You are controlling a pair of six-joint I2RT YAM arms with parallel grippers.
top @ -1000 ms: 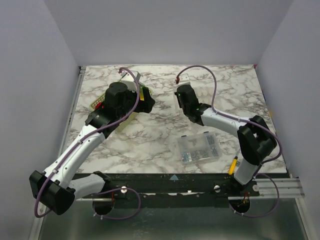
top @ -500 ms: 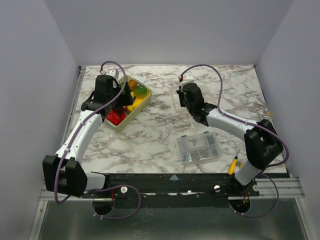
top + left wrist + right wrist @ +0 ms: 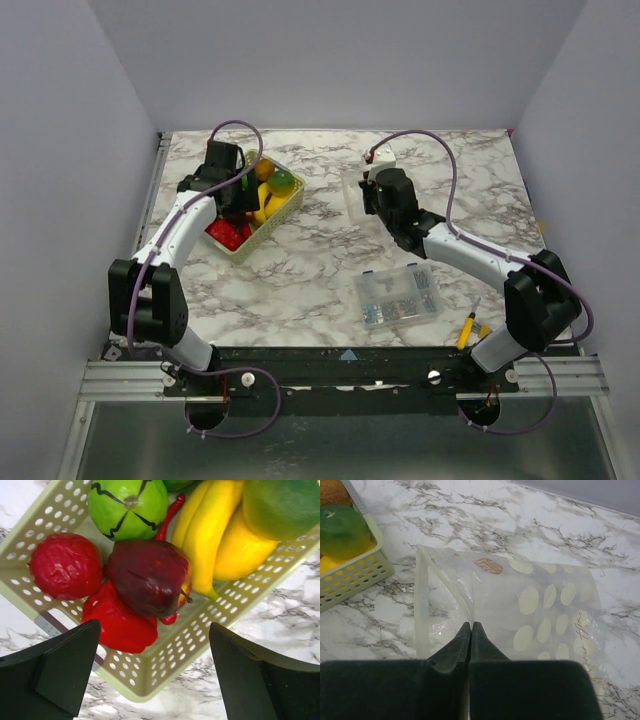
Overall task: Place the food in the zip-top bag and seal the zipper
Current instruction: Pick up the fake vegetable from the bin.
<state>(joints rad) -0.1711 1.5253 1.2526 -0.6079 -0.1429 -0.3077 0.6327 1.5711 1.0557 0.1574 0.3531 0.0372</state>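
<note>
Glossy plastic food (image 3: 147, 575) in red, green and yellow fills lattice basket (image 3: 185, 645) far left. Left gripper (image 3: 154, 627) hangs over it, fingers spread wide. To the right, soft dotted zip-top bag (image 3: 540, 610) lies on marble table (image 3: 320, 270), right gripper (image 3: 471, 626) pinching its film.

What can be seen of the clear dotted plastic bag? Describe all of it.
The soft transparent plastic bag with white round dots, a small tan logo and faint script lies mostly flat on the marble table, beside the pale green lattice basket but apart from it. A thicker band edges the side facing the basket, probably the zipper. The right gripper, shut, pinches its upper film into a raised crease. It looks empty.
</note>
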